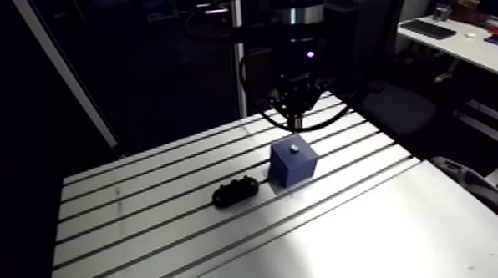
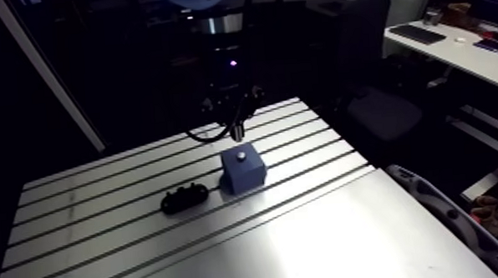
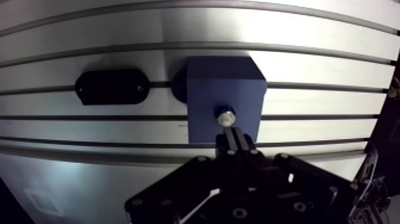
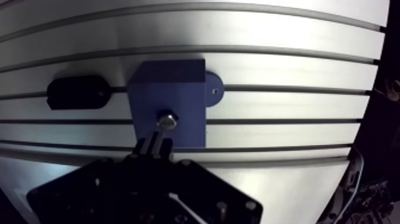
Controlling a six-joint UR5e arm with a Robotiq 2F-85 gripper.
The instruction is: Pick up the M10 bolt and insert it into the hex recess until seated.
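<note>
We see the pincer point(image 3: 234, 132) hanging just above the blue block point(image 3: 205, 95). Its two fingers are squeezed close together, and we see nothing held between them.

The bolt point(image 3: 225, 117) stands in the top of the blue block, under the pincer and a tiny bit ahead of the fingertips. Only its shiny round end shows. We cannot tell if it is pushed all the way in.

A black piece point(image 3: 113, 86) lies on the table point(image 3: 178, 30), off to one side of the pincer. It is near the block but not touching it.
</note>
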